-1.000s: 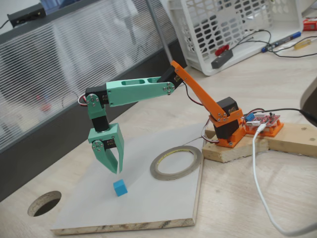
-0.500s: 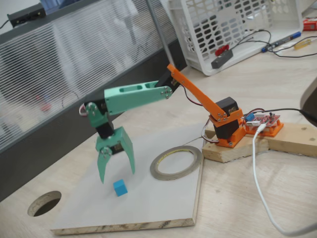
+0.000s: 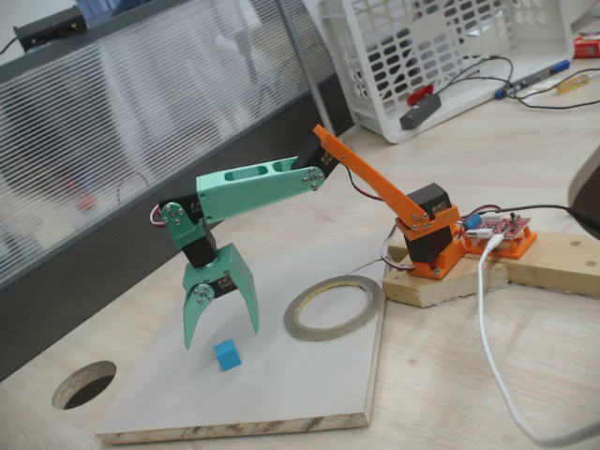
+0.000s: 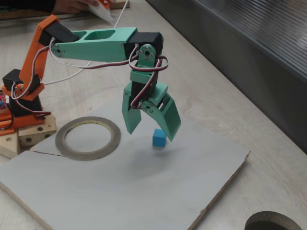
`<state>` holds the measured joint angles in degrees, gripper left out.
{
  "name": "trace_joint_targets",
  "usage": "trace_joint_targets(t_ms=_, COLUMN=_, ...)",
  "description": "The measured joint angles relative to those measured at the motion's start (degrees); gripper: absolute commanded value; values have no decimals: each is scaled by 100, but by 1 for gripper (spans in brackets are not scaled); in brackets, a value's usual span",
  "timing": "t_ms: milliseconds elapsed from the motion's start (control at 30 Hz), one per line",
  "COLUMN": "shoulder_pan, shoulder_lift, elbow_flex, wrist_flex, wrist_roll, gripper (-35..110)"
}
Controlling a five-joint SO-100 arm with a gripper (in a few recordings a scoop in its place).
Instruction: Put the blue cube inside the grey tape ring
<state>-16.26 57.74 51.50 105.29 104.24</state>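
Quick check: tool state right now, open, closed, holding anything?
Tool: open, holding nothing, fingers spread above the blue cube.

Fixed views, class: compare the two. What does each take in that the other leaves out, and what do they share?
A fixed view takes in the white basket and the red circuit board beside the arm's base. A fixed view takes in a person's hand at the top edge. Both fixed views show the open claw poised by the blue cube, which lies on the pale board outside the grey tape ring, and the round hole in the tabletop.
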Motion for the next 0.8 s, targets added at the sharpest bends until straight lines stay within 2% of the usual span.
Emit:
trace_joint_targets(t_ms=367, shoulder_pan=-18, shoulder_lift=-853, elbow_flex=-35, wrist_flex=0, wrist_roll=0, gripper=73)
trace_joint_targets(t_ms=800, shoulder_pan=0, shoulder_lift=-905, elbow_flex=-79, wrist_flex=-114, wrist_roll=0, gripper=73)
